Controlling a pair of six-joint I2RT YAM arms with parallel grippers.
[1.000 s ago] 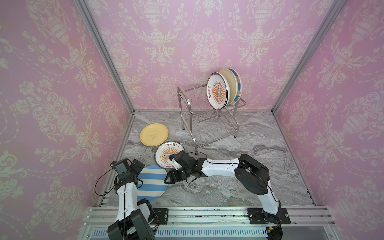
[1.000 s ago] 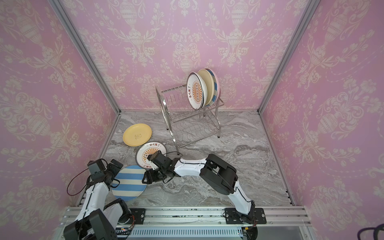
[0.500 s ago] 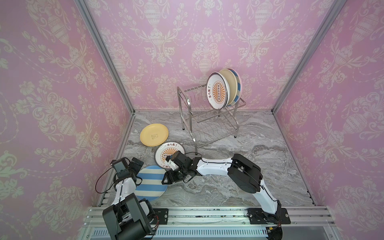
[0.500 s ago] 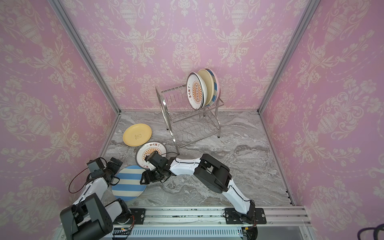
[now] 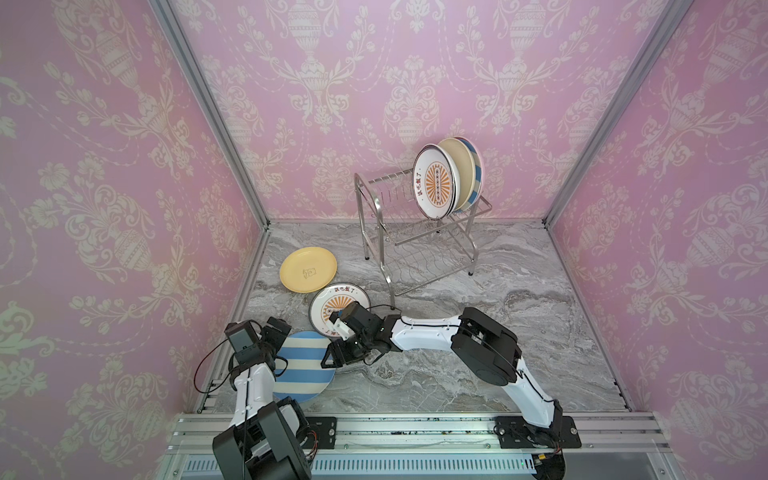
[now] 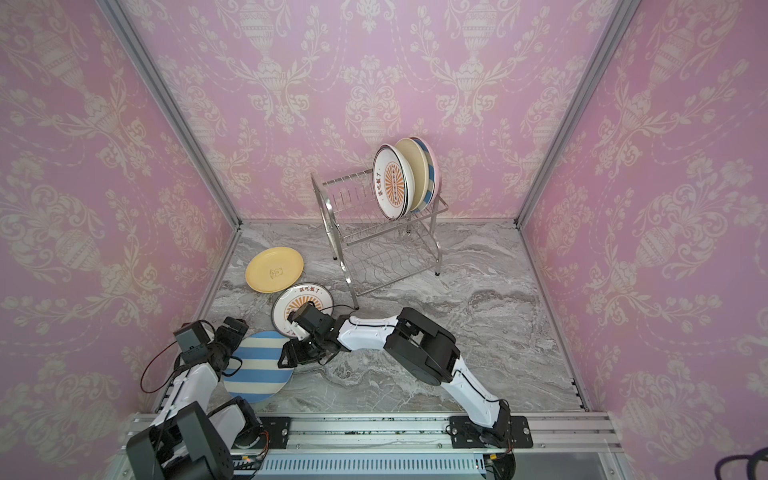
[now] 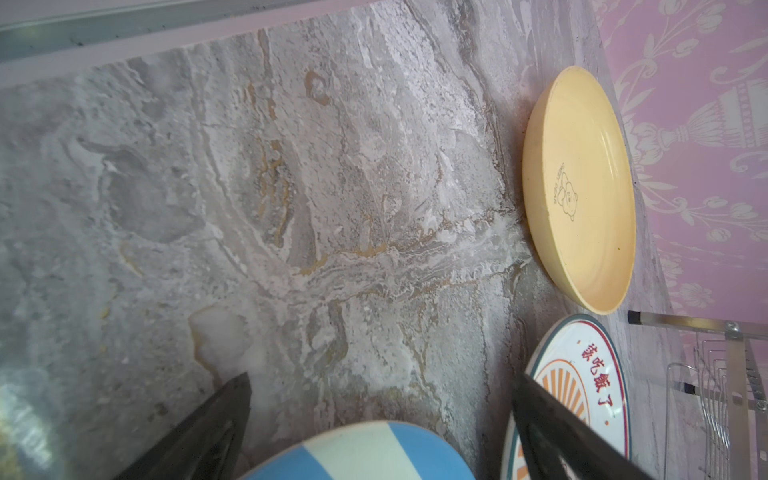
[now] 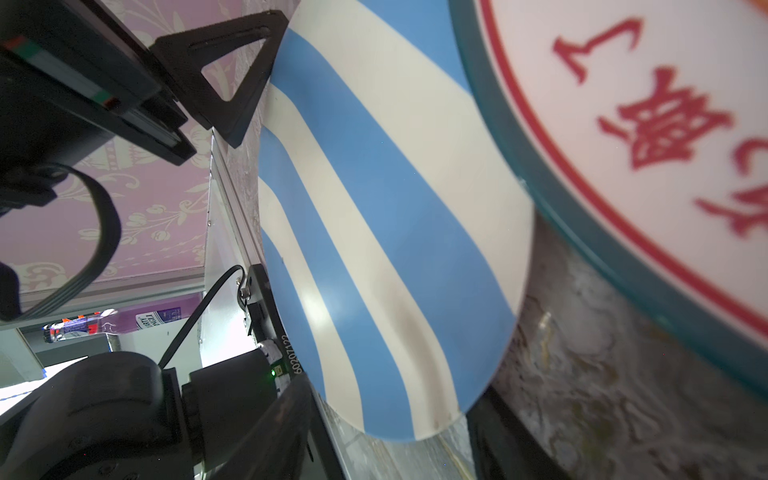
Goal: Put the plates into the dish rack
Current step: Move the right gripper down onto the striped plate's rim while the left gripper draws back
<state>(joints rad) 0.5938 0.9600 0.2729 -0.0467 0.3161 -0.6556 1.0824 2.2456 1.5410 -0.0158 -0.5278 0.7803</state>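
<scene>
The striped plate lay on the marble table, near its front left corner and well apart from the dish rack. The left gripper, with its fingers spread, touched the rim on the wall side (probably as a stop, so the plate could not slide). The right gripper had its jaws apart around the opposite rim, not yet pinching it, in my judgement to lift it.

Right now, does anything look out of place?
The rack stands skewed to the back wall, and its plates are bunched, leaning, at one end of the top tier. Nothing looks spilled or broken.
</scene>
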